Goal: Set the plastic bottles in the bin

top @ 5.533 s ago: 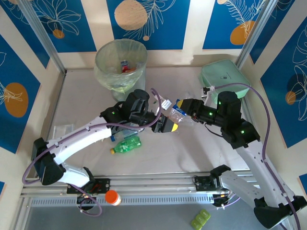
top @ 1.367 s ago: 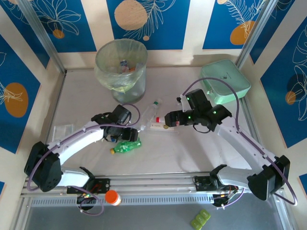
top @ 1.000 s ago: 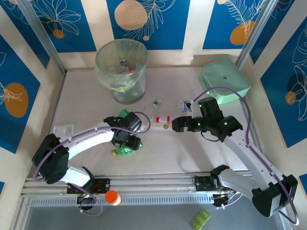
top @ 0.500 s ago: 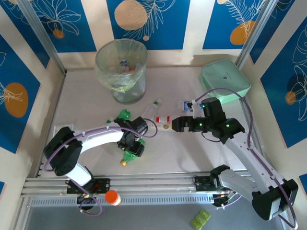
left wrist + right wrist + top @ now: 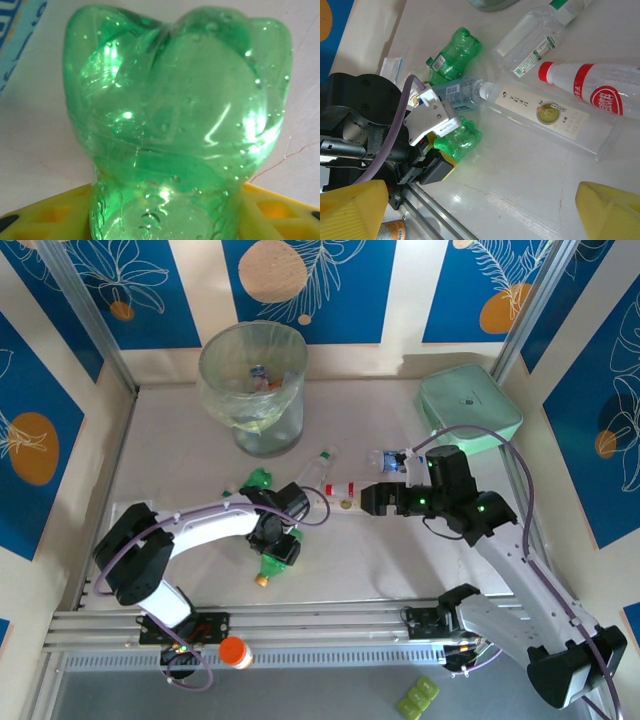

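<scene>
Top external: green bottle (image 5: 270,566) near table (image 5: 380,582) edge

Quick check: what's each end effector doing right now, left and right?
Left end effector: closing on the green bottle, fingers either side of it.
Right end effector: open, holding nothing.
</scene>
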`<state>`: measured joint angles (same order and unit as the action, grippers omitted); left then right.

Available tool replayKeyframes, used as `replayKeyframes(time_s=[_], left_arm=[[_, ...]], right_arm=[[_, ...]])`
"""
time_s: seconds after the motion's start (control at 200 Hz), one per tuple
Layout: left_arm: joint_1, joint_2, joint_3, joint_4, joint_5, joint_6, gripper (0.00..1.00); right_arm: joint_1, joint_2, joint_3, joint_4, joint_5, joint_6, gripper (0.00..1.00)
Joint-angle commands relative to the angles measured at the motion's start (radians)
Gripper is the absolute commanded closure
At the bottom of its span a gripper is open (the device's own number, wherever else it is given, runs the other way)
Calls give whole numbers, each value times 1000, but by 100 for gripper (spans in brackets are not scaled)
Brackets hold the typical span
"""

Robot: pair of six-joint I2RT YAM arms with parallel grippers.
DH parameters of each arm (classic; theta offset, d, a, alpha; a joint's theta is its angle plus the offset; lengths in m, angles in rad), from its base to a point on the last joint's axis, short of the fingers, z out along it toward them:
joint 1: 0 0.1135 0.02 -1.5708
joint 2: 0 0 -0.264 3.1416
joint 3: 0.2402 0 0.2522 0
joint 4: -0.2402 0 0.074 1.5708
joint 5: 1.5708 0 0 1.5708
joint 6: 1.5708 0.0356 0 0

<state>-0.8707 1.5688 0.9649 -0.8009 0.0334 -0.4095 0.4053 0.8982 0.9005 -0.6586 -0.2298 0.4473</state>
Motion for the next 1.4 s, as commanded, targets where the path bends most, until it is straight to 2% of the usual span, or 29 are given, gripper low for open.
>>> replayKeyframes(time_s=[0.0, 0.1, 0.225, 0.355, 0.455, 0.635, 0.825, 0.94, 1.2, 1.265, 1.395], left_arm=[[-6, -78, 41, -15, 13, 18, 48], [-6, -130, 78, -9, 31, 23, 50], [-6, -219, 124, 43, 104, 36, 51], [-5, -340, 124, 184, 246, 50, 51], [-6, -407, 108, 306, 357, 24, 51], [-5, -425, 95, 448, 494, -18, 52], [-6, -436, 81, 535, 575, -51, 52], [-6, -452, 75, 570, 601, -63, 52], [-6, -446, 77, 576, 605, -72, 49], [-6, -450, 79, 574, 603, -72, 47], [-5, -467, 77, 569, 546, -70, 35]], right_arm=[[-4, -38, -21, 8, -64, 43, 3], [16, -80, -40, 46, -69, 80, 3], [19, -106, -43, 76, -84, 130, 3], [27, -118, -63, 162, -149, 207, 3], [72, -117, -78, 243, -157, 247, 1], [177, -91, -57, 355, -138, 261, 1], [258, -41, -19, 433, -118, 253, 0], [280, -27, -21, 492, -115, 277, 7], [296, -72, -73, 618, -88, 359, 38], [298, -85, -77, 616, -71, 368, 41], [299, -107, -88, 615, -23, 400, 43]])
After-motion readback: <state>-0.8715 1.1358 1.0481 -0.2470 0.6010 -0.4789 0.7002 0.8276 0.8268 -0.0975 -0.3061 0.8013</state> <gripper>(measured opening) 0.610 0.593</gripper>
